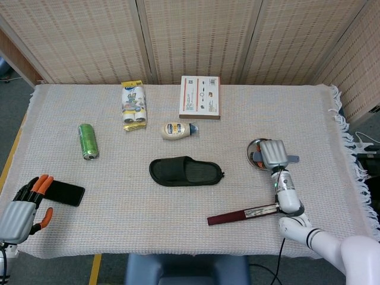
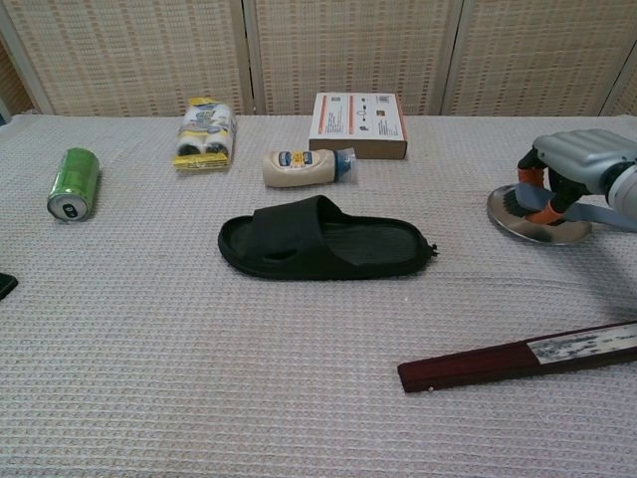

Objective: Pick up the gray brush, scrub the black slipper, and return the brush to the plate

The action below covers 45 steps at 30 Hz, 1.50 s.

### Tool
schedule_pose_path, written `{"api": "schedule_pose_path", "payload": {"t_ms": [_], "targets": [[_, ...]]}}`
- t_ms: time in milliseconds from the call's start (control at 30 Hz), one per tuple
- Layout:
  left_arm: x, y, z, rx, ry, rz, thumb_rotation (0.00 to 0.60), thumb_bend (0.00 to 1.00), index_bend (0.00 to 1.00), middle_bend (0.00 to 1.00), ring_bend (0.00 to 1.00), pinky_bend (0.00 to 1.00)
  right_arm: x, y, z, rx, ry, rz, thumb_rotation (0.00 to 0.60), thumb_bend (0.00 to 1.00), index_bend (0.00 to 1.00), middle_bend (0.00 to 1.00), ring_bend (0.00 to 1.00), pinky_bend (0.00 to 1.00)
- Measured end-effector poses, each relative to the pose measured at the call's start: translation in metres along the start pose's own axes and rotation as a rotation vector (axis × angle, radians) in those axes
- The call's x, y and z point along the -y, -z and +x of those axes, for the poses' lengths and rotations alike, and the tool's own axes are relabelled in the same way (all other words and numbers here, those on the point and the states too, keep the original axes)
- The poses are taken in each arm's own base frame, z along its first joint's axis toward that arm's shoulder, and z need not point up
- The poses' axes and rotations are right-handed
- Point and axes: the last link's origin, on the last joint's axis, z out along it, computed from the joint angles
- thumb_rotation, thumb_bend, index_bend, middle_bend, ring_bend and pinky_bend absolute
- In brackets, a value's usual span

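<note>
My right hand [image 2: 577, 164] grips the brush [image 2: 525, 199] above the plate [image 2: 532, 227], right of frame. Slipper [image 2: 318, 241] at centre, open cloth around it. Left hand [image 1: 21, 211] spread, lower left. Labels unreadable.

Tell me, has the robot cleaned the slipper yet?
Not yet. The right hand holds the brush just above the plate, so the pick-up looks done or nearly so. The slipper lies untouched mid-table, well left of the brush. Still to do: carry the brush over, scrub, then put it back on the plate. The left hand waits open by the table's near left corner.
</note>
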Motion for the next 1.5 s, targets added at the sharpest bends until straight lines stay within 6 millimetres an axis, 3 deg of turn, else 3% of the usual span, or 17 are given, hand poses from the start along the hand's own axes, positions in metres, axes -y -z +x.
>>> {"api": "schedule_pose_path", "payload": {"t_ms": [200, 433, 633, 867, 1167, 1500], "targets": [[0.000, 0.001, 0.000, 0.003, 0.004, 0.000, 0.600, 0.50, 0.00, 0.00, 0.00, 0.14, 0.008, 0.001, 0.013, 0.019, -0.003, 0.061, 0.600, 0.51, 0.85, 0.60, 0.55, 0.86], [-0.001, 0.001, 0.001, 0.011, 0.013, -0.005, 0.600, 0.51, 0.00, 0.00, 0.00, 0.14, 0.031, 0.005, 0.042, 0.039, 0.094, 0.160, 0.600, 0.53, 0.86, 0.61, 0.56, 0.87], [-0.002, 0.003, 0.002, 0.012, 0.020, -0.014, 0.600, 0.51, 0.00, 0.00, 0.00, 0.14, 0.070, 0.012, 0.067, 0.075, 0.221, 0.270, 0.600, 0.52, 0.87, 0.62, 0.56, 0.87], [-0.008, 0.008, 0.004, 0.012, 0.023, -0.043, 0.600, 0.51, 0.00, 0.00, 0.00, 0.14, 0.132, 0.015, 0.086, 0.079, 0.351, 0.369, 0.600, 0.53, 0.87, 0.62, 0.56, 0.87], [-0.009, 0.014, 0.008, 0.008, 0.046, -0.070, 0.600, 0.50, 0.00, 0.00, 0.00, 0.14, 0.185, 0.019, 0.067, 0.128, 0.418, 0.380, 0.600, 0.52, 0.87, 0.62, 0.56, 0.87], [-0.005, 0.016, 0.012, 0.004, 0.060, -0.072, 0.600, 0.50, 0.00, 0.00, 0.00, 0.14, 0.199, 0.011, 0.051, 0.129, 0.477, 0.345, 0.600, 0.52, 0.87, 0.62, 0.56, 0.87]]}}
